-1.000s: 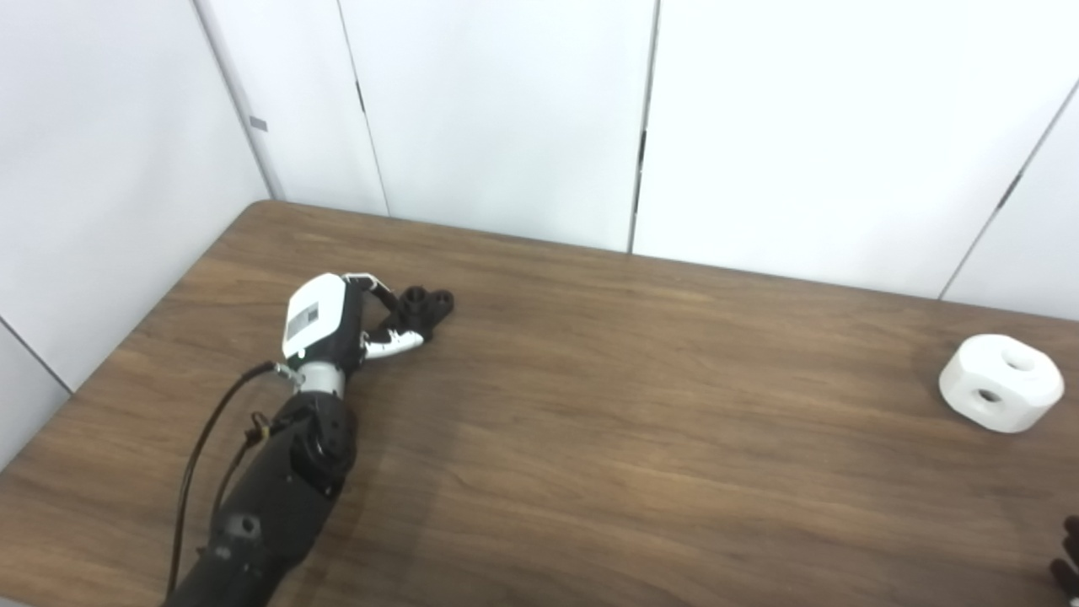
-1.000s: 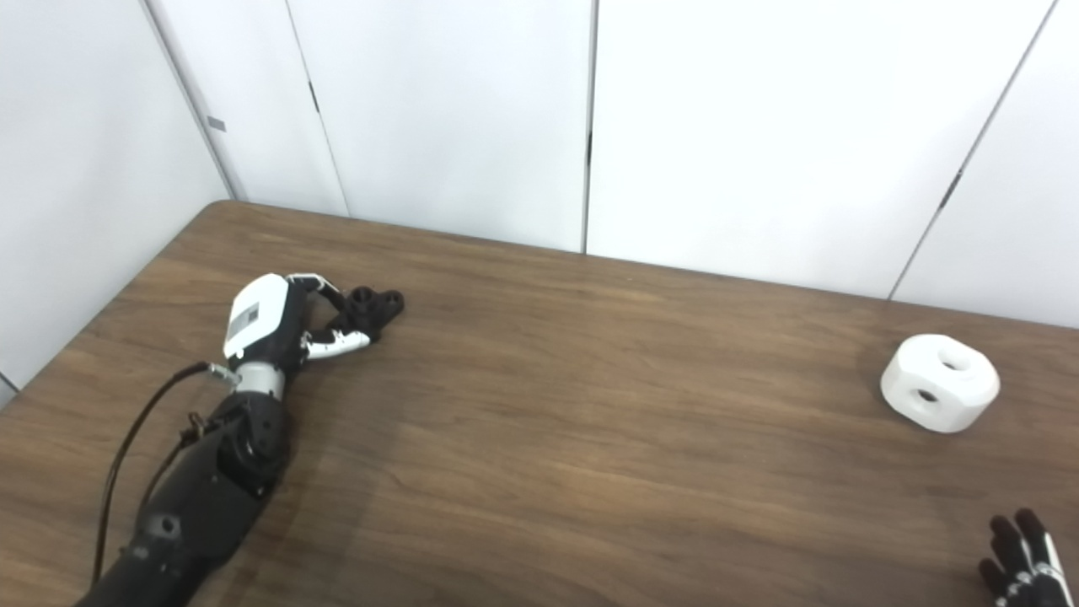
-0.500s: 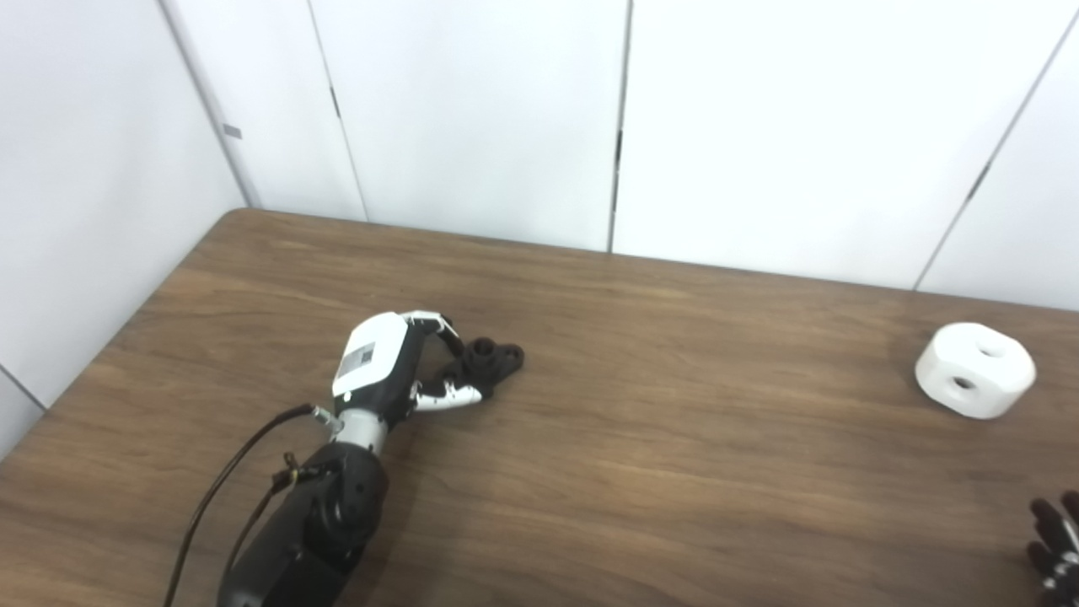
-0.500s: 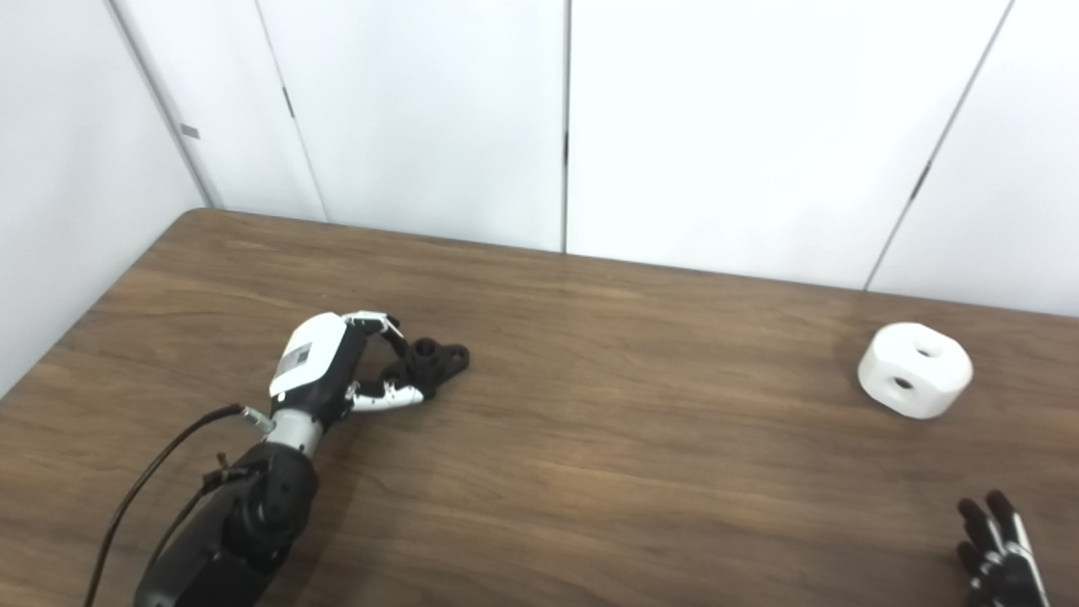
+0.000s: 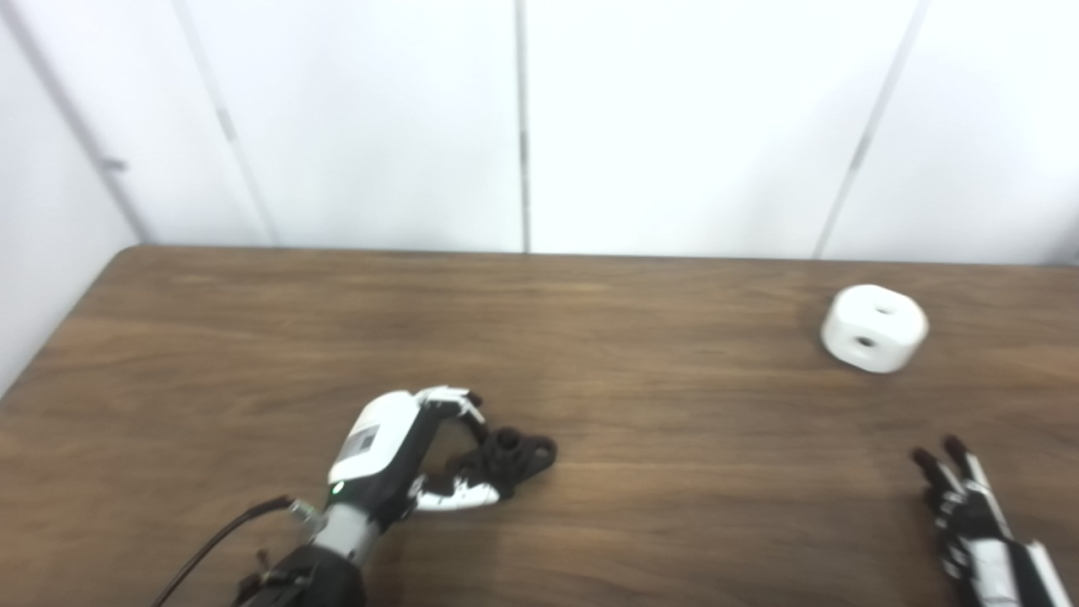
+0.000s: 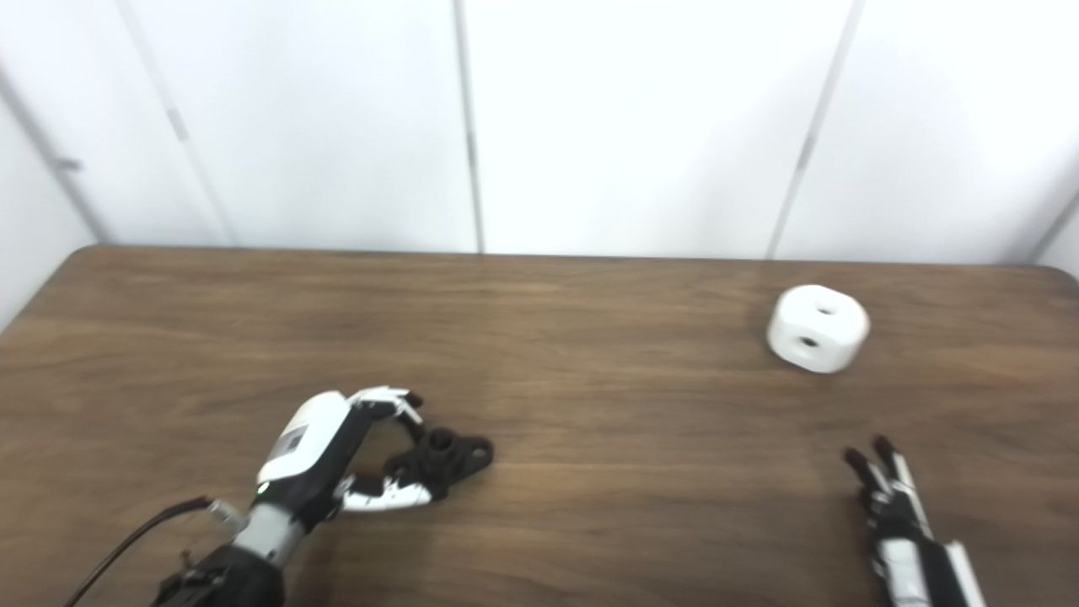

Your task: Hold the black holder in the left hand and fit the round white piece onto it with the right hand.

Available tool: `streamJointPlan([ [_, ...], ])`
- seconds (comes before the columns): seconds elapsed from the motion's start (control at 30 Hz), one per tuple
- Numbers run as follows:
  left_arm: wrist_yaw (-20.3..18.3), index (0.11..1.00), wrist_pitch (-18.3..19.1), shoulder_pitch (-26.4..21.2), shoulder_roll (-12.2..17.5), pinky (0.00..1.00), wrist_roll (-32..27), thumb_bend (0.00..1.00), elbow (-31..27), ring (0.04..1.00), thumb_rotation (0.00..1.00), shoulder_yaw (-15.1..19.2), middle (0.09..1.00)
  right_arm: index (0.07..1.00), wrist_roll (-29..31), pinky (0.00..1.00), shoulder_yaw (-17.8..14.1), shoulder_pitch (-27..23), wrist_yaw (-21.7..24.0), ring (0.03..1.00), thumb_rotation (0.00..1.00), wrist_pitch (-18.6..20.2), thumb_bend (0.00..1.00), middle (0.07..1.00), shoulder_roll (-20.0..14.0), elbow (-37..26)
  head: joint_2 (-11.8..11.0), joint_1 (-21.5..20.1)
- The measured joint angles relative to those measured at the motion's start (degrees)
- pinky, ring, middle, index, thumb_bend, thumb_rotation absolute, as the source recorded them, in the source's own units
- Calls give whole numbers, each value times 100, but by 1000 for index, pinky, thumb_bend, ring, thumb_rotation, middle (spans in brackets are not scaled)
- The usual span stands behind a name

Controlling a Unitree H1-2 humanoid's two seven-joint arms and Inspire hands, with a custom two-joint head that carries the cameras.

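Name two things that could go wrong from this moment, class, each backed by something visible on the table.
1. The left hand grips only one end of the black holder, which lies on the table; lifted, it may twist or slip.
2. The right hand is open and well short of the round white piece; a reach from there could nudge the piece away, towards the far edge, rather than grasp it.

Brown wood-grain table (image 5: 674, 506) against white panelled wall (image 5: 674, 126); dark vertical seams; bright, even light.
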Motion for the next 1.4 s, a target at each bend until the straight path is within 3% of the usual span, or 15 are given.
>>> streamJointPlan([
  [0.2,-451,486,30,163,-82,789,77,520,-395,858,62,-230,788,998,-220,1000,156,-1,-200,988,977,236,555,929,163,-180,123,-194],
  [0.47,-720,486,-64,416,-182,796,291,519,-706,865,62,-652,803,1000,-388,1000,271,-4,-288,982,982,457,576,933,199,-343,246,-273],
  [0.97,-725,487,-447,524,-274,821,486,519,-510,871,58,-684,805,1000,-418,1000,326,-9,-336,988,973,727,605,931,219,-537,387,-264],
  [1.13,-688,487,-525,494,-283,887,853,520,-386,881,59,-739,803,1000,-410,1000,332,-12,-335,973,978,753,593,923,217,-558,413,-221],
  [1.4,-630,487,-738,482,-279,892,1383,521,-236,881,57,-783,806,997,-477,1000,349,-28,-346,965,973,765,614,911,217,-558,404,-211],
])
